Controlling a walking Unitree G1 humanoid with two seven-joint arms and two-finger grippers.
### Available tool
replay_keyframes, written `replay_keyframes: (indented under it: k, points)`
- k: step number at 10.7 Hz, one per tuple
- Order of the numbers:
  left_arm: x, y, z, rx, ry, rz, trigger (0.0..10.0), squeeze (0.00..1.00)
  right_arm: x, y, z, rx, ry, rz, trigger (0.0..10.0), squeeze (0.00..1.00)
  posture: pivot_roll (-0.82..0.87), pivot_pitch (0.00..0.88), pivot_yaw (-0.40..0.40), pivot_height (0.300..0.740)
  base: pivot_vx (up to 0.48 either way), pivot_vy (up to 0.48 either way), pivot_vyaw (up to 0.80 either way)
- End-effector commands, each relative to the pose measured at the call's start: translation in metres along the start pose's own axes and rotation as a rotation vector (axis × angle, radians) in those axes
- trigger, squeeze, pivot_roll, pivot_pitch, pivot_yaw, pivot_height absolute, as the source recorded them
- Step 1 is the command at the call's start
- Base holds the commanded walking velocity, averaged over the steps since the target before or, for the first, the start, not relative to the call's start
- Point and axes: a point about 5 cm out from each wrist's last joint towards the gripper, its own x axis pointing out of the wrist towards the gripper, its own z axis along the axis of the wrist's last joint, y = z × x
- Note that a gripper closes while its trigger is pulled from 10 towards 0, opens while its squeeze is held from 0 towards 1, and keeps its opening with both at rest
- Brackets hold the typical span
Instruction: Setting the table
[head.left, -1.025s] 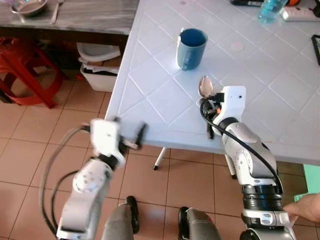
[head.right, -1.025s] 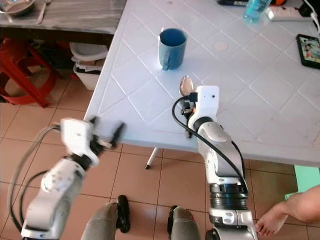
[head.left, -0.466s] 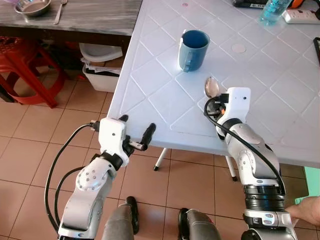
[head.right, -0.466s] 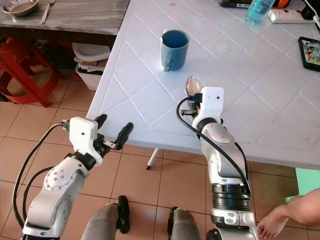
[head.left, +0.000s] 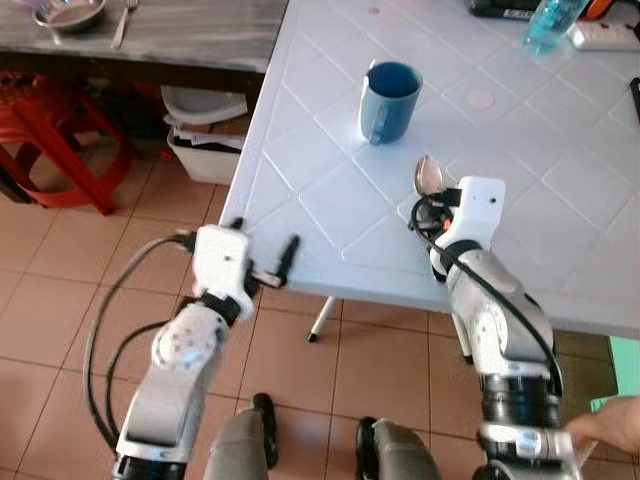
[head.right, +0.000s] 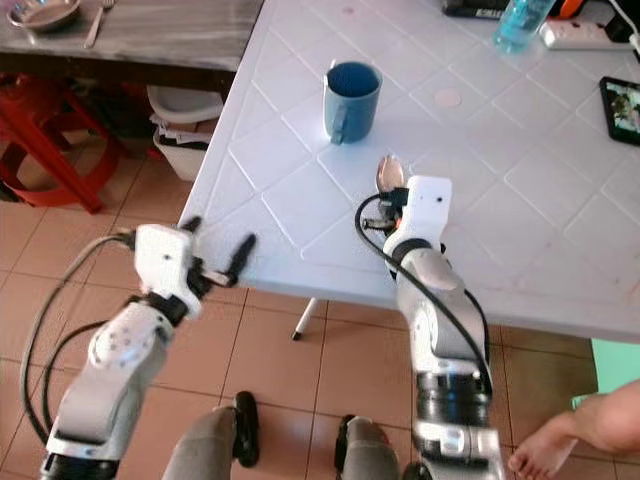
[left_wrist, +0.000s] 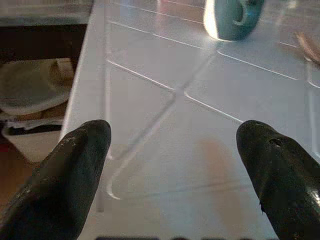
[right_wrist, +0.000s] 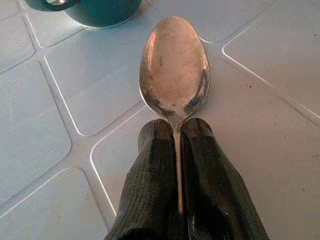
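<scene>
On table (head.left: 560, 200), right pincer (right_wrist: 176, 150) grips spoon (right_wrist: 175, 70) nr blue mug (head.left: 388, 102); left pincer (left_wrist: 170, 165) spread apart.

white plastic table with diamond-grid top (head.right: 560, 200): broad bare stretch along near edge and right of metal spoon (right_wrist: 175, 75). blue ceramic mug (head.right: 350, 98) stands beyond spoon bowl, near but apart, left of straight path ahead. black phone (head.right: 622, 108), clear blue bottle (head.right: 518, 22), white power strip (head.right: 580, 34) crowd far right corner. left gripper (head.left: 262, 252), fingers spread, just over table's near left corner; table top beneath. red stool (head.left: 50, 140), white bin (head.left: 200, 135) under grey wooden side table (head.left: 180, 35).
</scene>
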Motion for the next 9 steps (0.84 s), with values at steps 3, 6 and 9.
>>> replay_keyframes:
  k: [3,6,9]
  points:
    - [-0.002,0.013,-0.016,-0.048,0.053,0.158,10.0,0.0,-0.007,-0.002,-0.023,-0.061,0.03,-0.052,0.0,0.0,-0.03,0.213,0.027,0.74,0.0,0.0,0.0]
    - [0.0,0.025,-0.021,-0.045,0.06,0.252,10.0,0.0,-0.019,-0.01,-0.019,-0.106,-0.063,-0.079,10.0,0.0,-0.04,0.205,0.015,0.74,0.0,0.32,0.0]
    - [0.003,0.023,-0.026,-0.065,0.061,0.259,10.0,0.0,-0.024,0.002,0.0,-0.125,-0.206,-0.066,10.0,0.0,-0.05,0.19,0.025,0.74,0.0,0.48,0.0]
